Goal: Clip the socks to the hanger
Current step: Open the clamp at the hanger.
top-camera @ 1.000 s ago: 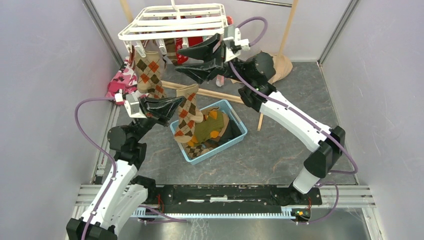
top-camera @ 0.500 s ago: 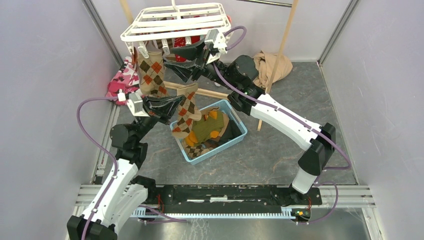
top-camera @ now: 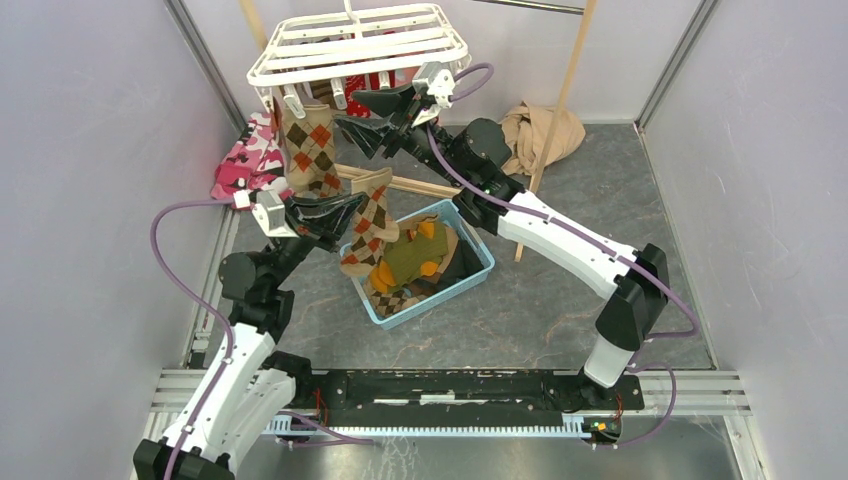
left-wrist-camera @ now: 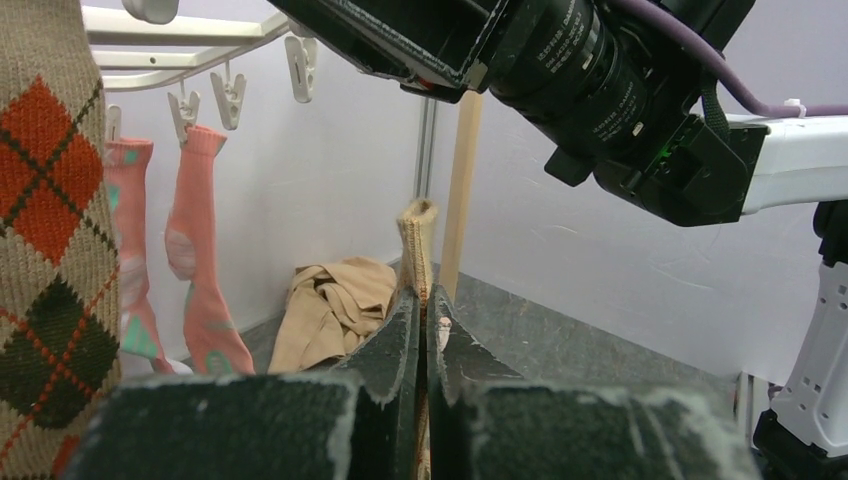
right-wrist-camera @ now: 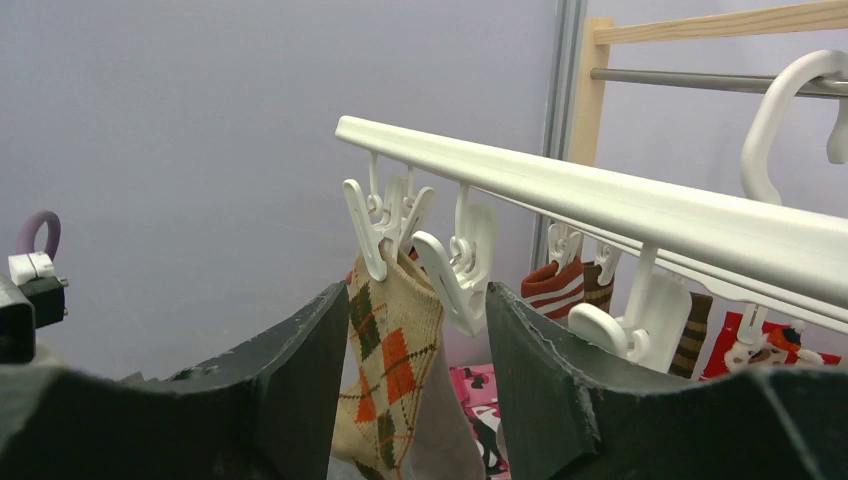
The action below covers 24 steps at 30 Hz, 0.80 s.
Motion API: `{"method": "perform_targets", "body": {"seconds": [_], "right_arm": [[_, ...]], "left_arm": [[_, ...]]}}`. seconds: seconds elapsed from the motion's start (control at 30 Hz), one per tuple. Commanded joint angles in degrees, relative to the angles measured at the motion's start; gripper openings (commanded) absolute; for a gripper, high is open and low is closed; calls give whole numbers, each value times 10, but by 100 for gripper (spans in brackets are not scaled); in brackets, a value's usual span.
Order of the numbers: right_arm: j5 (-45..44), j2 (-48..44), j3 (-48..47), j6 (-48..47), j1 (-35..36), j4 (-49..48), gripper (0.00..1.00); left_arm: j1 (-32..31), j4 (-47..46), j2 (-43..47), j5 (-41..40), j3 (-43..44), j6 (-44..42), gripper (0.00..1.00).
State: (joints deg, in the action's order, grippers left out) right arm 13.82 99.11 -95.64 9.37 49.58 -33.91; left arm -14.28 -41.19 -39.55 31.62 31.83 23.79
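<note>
Looking down from the overhead camera, I see my left tool (top-camera: 352, 206) pressed together on the cuff of a brown, orange and cream argyle fabric sock (top-camera: 370, 225), which it holds up over the left end of a light blue plastic basket (top-camera: 482, 268) on the grey mottled surface (top-camera: 580, 180). In the left wrist camera the two fingers of this tool (left-wrist-camera: 422, 300) meet on the sock's cream edge (left-wrist-camera: 417, 235), which stands upright above them. An olive green sock with orange heels (top-camera: 412, 255) lies in the basket among other socks. My right tool (top-camera: 357, 113) is raised beside the near right corner of the white plastic rectangular hanger frame (top-camera: 355, 45), its jaws apart. From the right wrist camera that tool (right-wrist-camera: 418, 295) sits just under the frame's outer bar (right-wrist-camera: 600, 190), with a small white clip (right-wrist-camera: 452, 265) showing in the gap between the fingers; I cannot tell whether either finger touches it. A second argyle sock (top-camera: 310, 150) hangs clipped at the frame's left side, and it also shows behind the right tool's fingers (right-wrist-camera: 390, 350). Two pink socks (left-wrist-camera: 200, 270) hang from clips farther back, and a brown-striped sock (right-wrist-camera: 555, 285) hangs under the frame too. A pink camouflage garment (top-camera: 245, 160) lies by the left wall, and a crumpled beige cloth (top-camera: 540, 130) lies at the foot of a thin wooden pole (top-camera: 560, 90).
</note>
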Motion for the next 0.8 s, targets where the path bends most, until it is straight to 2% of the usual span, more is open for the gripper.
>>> {"method": "perform_targets", "body": {"seconds": [0.0, 0.37, 0.77], "right_arm": [[-32, -2, -1, 20, 7, -39, 59], [-75, 13, -5, 38, 17, -62, 68], [-110, 17, -1, 42, 18, -76, 72]], "left_arm": [[-1, -12, 2, -18, -2, -28, 2], [-1, -16, -28, -53, 16, -55, 2], [-1, -42, -65, -68, 29, -58, 2]]}}
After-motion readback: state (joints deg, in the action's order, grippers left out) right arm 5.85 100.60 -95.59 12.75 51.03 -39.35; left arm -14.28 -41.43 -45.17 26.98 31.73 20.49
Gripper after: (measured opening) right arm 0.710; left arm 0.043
